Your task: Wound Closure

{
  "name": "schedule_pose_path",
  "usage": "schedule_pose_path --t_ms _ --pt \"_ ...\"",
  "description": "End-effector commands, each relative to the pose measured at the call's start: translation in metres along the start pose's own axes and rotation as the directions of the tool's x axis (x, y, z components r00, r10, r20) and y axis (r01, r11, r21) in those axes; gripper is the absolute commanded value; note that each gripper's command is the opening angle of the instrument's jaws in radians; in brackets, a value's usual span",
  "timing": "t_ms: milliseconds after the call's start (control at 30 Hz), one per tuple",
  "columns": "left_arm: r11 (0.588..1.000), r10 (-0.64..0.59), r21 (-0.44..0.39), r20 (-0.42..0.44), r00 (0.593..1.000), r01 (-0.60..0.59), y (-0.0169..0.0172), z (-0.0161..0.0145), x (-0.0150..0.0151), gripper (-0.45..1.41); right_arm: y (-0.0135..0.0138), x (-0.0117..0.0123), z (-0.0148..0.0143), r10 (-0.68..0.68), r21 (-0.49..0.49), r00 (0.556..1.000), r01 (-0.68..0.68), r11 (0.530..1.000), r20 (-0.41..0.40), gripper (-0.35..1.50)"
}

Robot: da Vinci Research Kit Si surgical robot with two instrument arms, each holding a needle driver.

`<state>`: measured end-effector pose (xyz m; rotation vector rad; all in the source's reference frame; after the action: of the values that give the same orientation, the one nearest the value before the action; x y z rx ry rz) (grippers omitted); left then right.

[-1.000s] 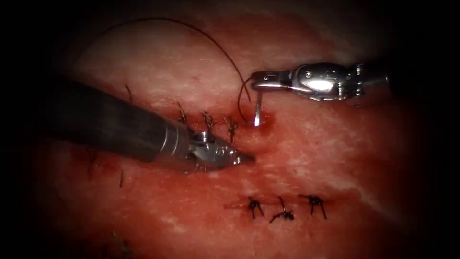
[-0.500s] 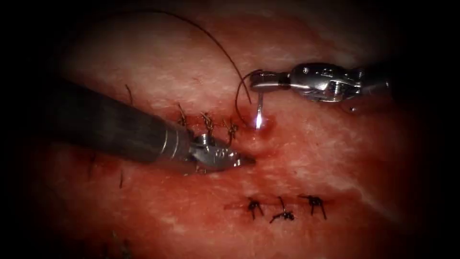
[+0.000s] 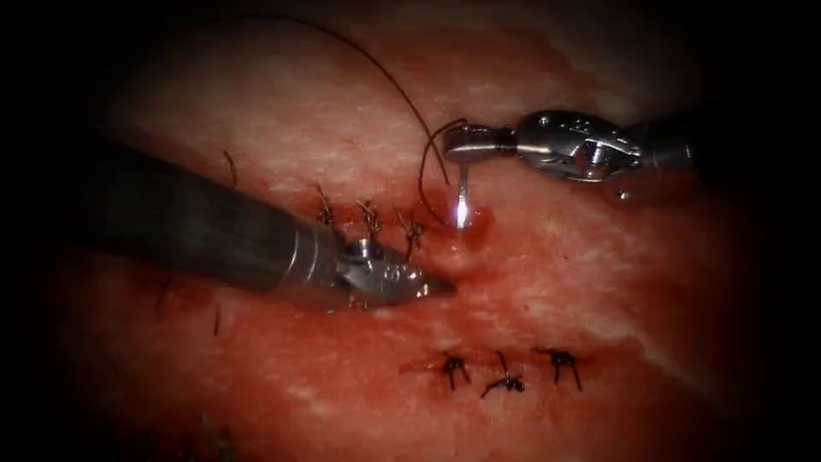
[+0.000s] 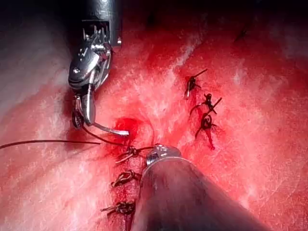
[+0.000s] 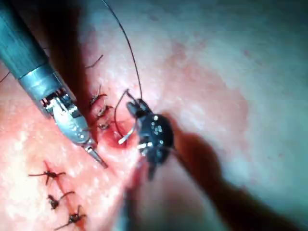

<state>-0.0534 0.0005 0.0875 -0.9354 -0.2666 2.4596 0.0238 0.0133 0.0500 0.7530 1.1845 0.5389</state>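
Observation:
My right tool (image 3: 455, 142) comes in from the right, jaws shut on the curved needle (image 3: 463, 192) near its thread end. The needle hangs down from the jaws, its tip touching the tissue (image 3: 599, 274) at a small pool of red fluid (image 3: 477, 224), just right of the last stitch (image 3: 412, 229). The thread (image 3: 393, 85) loops beside the jaws and arcs away to the upper left. My left tool (image 3: 438, 285) lies low on the tissue below the stitches, jaws shut, with nothing seen between them. The two wrist views show the same contact.
A row of three knotted stitches (image 3: 369, 218) closes the cut left of the needle. A second row of three stitches (image 3: 505, 370) lies lower on the tissue. The left tool's dark shaft (image 3: 188, 222) crosses the left half.
The right tool's wrist has rolled slightly and the thread loop beside its jaws has widened. The needle tip stays at the red spot. The left tool has barely moved.

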Motion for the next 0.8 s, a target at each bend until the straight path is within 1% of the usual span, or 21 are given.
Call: schedule_pose_path --t_ms 33,67,167,267,400,500,600,667,800 --pt "1.000 0.000 -0.002 0.001 1.000 0.000 0.0005 0.0007 -0.0004 -0.45 -0.0003 -0.0009 0.0011 0.020 0.020 1.000 -0.021 1.000 0.007 -0.35" --pt "1.000 0.000 0.001 0.001 1.000 0.000 0.0005 0.0007 -0.0004 -0.45 -0.0004 -0.0011 0.0012 0.050 0.034 0.999 -0.051 0.998 0.010 -0.35" --pt "1.000 0.000 0.001 -0.002 1.000 0.000 0.0005 0.0007 -0.0004 -0.45 -0.0005 -0.0013 0.0015 0.072 0.051 0.997 -0.073 0.996 0.016 -0.35" --pt "1.000 0.000 0.001 -0.002 1.000 0.000 0.0004 0.0007 -0.0005 -0.45 -0.0007 -0.0020 0.0020 0.121 0.080 0.992 -0.123 0.989 0.028 -0.35" --pt "1.000 0.001 0.003 0.002 1.000 -0.001 0.0003 0.0007 -0.0006 -0.45 -0.0009 -0.0026 0.0025 0.199 0.119 0.980 -0.201 0.972 0.030 -0.35" --pt "1.000 0.001 0.004 0.002 1.000 -0.001 0.0003 0.0007 -0.0006 -0.45 -0.0015 -0.0034 0.0028 0.252 0.128 0.967 -0.256 0.958 0.046 -0.35" --pt "1.000 0.001 0.004 0.002 1.000 -0.001 0.0003 0.0007 -0.0006 -0.45 -0.0020 -0.0038 0.0031 0.267 0.141 0.962 -0.272 0.952 0.056 -0.35" --pt "1.000 0.001 0.004 0.002 1.000 -0.001 0.0002 0.0007 -0.0006 -0.45 -0.0027 -0.0042 0.0033 0.300 0.141 0.951 -0.309 0.941 0.079 -0.35" --pt "1.000 0.001 0.003 0.002 1.000 -0.001 0.0002 0.0007 -0.0006 -0.45 -0.0034 -0.0044 0.0034 0.331 0.136 0.938 -0.342 0.930 0.100 -0.35"
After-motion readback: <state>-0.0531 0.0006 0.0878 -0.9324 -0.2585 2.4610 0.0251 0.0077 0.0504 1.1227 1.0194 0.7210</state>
